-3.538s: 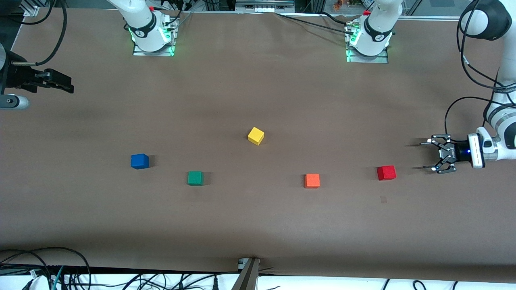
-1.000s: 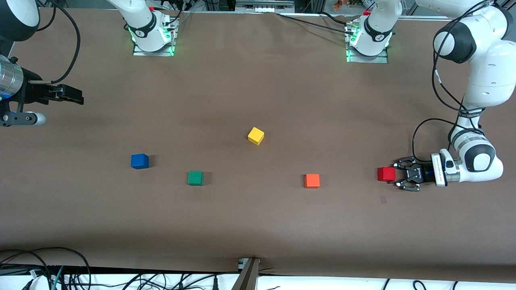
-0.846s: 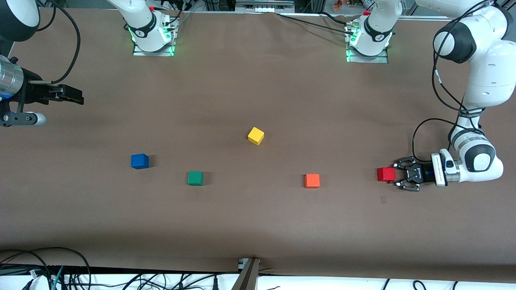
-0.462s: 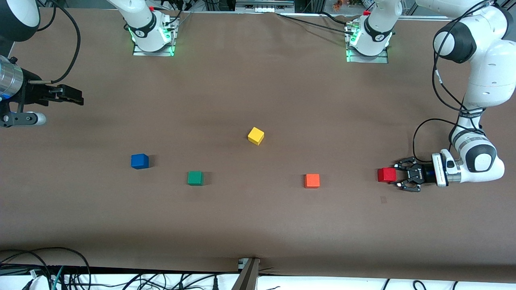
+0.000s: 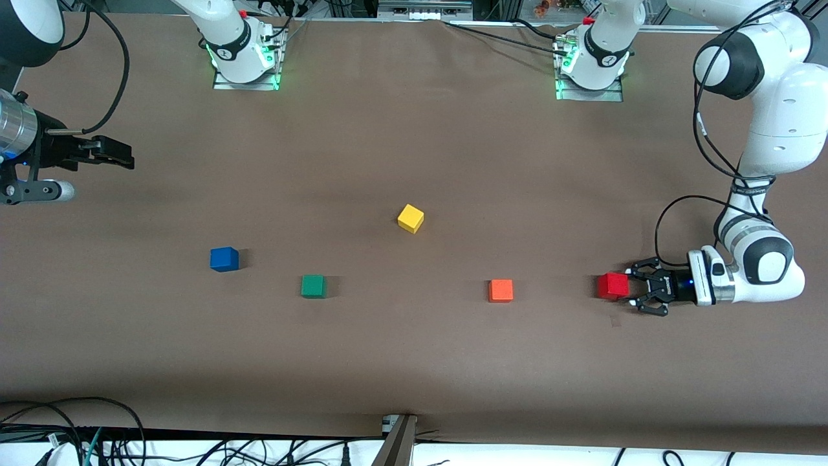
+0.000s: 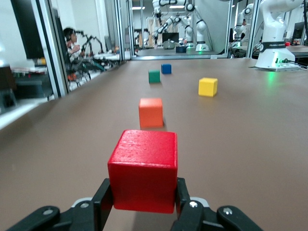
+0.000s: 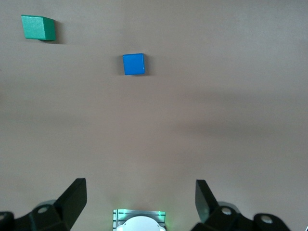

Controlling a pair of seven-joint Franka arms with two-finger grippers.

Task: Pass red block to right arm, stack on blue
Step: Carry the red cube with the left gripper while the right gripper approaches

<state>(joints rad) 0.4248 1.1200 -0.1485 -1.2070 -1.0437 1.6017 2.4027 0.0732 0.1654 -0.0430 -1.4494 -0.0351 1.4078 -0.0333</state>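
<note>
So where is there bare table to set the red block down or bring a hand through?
Bare patches: the stretch between the yellow block and the arm bases, and the strip nearer the camera than the block row. Crowded: the row of blue block, green block, orange block and red block, held by the left tool.

Plain-coloured cubes on a brown table

A bright red cube (image 5: 612,285) is held in the left gripper; an orange cube (image 5: 501,290), a yellow cube (image 5: 410,218), a green cube (image 5: 313,285) and a blue cube (image 5: 224,259) (all unpatterned) lie on the matte brown tabletop (image 5: 414,362).
</note>
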